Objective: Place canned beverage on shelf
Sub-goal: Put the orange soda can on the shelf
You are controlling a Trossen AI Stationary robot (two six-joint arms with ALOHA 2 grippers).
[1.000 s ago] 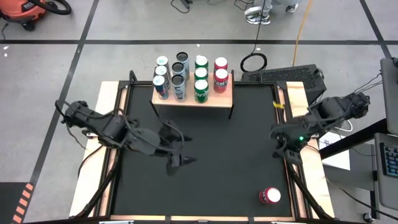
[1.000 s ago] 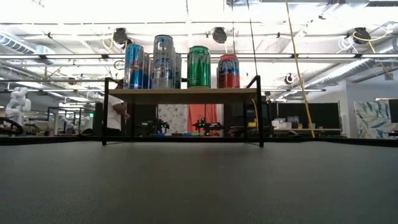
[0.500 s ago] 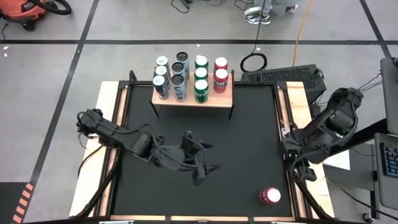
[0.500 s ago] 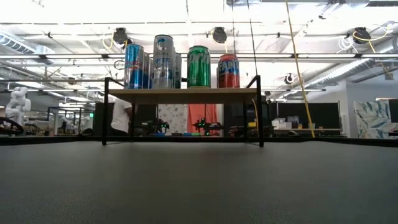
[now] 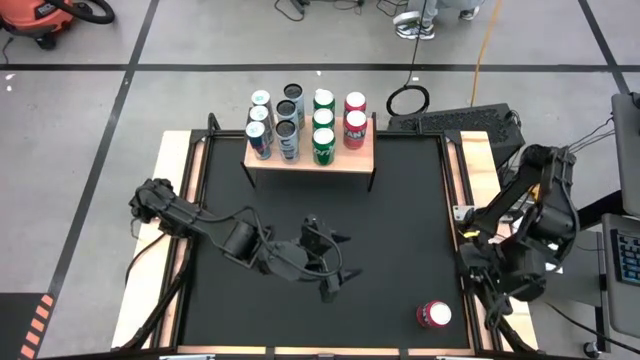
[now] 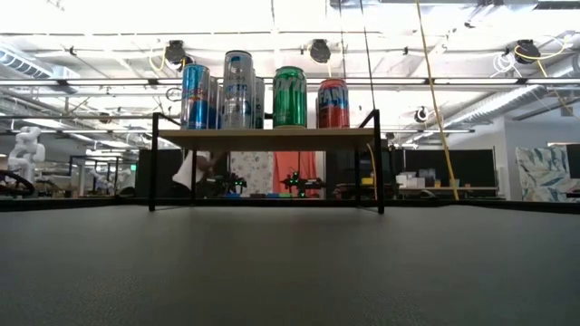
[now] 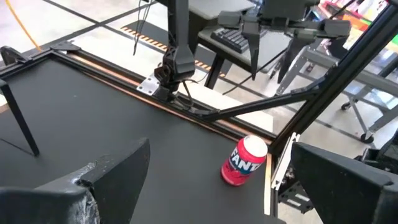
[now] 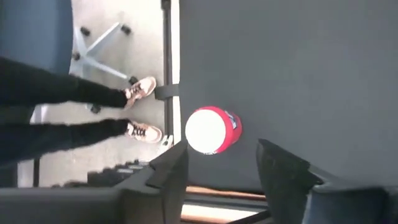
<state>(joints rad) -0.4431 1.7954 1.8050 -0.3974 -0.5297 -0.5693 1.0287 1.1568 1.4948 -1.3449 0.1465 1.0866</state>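
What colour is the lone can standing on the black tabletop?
Red, with a white top and blue-and-white lettering on the side; the can shows best in the left wrist view.

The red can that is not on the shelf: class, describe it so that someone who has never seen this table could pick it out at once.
Start from the black tabletop, then look to the near right corner, far from the wooden shelf at the back edge. The red can stands there upright and alone, by the table's wooden edge. Every other can stands in the rows on the shelf; this one stands directly on the tabletop.
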